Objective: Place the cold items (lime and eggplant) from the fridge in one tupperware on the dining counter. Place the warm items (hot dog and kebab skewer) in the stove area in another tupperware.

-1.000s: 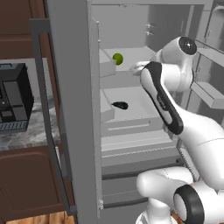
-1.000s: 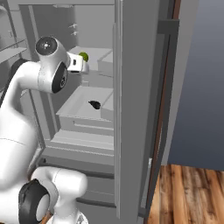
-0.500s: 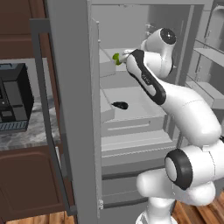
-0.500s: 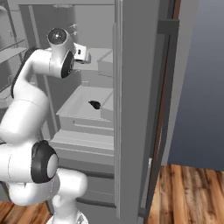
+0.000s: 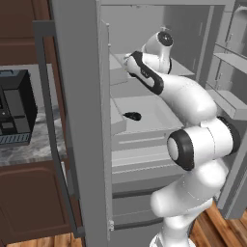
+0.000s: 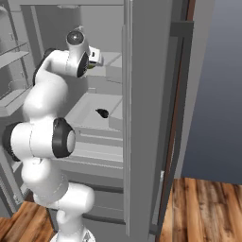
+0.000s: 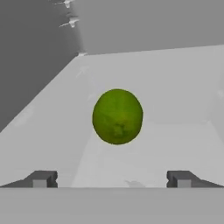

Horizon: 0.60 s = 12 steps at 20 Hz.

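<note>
While reaching deep into the open fridge (image 5: 202, 43), pointing the gripper (image 7: 112, 178) straight at the lime (image 7: 117, 116), with the two dark fingertips (image 7: 41, 178) standing wide apart and holding nothing. Sitting on the pale upper shelf (image 7: 175, 144), near the back wall, centred between the two tips in the hand view but apart from them, not touching either one. Showing a round green body with a darker patch low on its front. Bending the white arm (image 5: 193, 101) up from the base and over, with the hand end placed at the upper shelf level in the left base view. Seeing the same arm (image 6: 47, 104) from the other side in the right base view, where the gripper (image 6: 97, 59) is turning toward the fridge interior, just beside a small bit of green that is too small to judge well. Lying one level lower, on the white shelf tray, the dark eggplant (image 5: 132, 116), well apart from the hand; appearing also in the right base view as a small dark shape (image 6: 102, 112) on the same tray. Standing open at the near side, the grey fridge door (image 5: 79, 120) with its long dark handle. Resting on the stone counter (image 5: 29, 147) to the left of the fridge, a black coffee machine (image 5: 14, 113), above brown cabinet fronts.
</note>
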Available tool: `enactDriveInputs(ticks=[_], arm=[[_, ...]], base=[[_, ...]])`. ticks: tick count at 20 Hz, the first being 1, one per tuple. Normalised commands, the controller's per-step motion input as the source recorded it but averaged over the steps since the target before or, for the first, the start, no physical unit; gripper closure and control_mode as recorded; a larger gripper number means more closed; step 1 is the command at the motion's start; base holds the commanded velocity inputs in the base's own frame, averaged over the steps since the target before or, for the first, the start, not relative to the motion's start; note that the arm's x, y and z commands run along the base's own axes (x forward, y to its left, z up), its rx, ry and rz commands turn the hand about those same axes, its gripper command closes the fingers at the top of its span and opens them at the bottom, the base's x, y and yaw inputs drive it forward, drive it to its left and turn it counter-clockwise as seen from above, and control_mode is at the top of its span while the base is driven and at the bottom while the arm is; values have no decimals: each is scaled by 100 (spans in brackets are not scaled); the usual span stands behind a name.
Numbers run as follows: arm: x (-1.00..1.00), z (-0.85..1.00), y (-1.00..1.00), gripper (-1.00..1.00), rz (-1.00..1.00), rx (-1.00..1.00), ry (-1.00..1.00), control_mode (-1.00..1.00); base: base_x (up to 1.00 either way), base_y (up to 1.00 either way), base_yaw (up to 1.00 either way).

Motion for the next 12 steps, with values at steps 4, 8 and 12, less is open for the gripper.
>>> enactDriveInputs(ticks=[4, 8, 12], arm=[[94, -25, 3, -100, 2, 0, 0, -100], [89, -26, 6, -100, 2, 0, 0, -100], [76, -37, 27, -100, 0, -1, 1, -100]], base=[[0, 0, 0], [0, 0, 0], [0, 0, 0]])
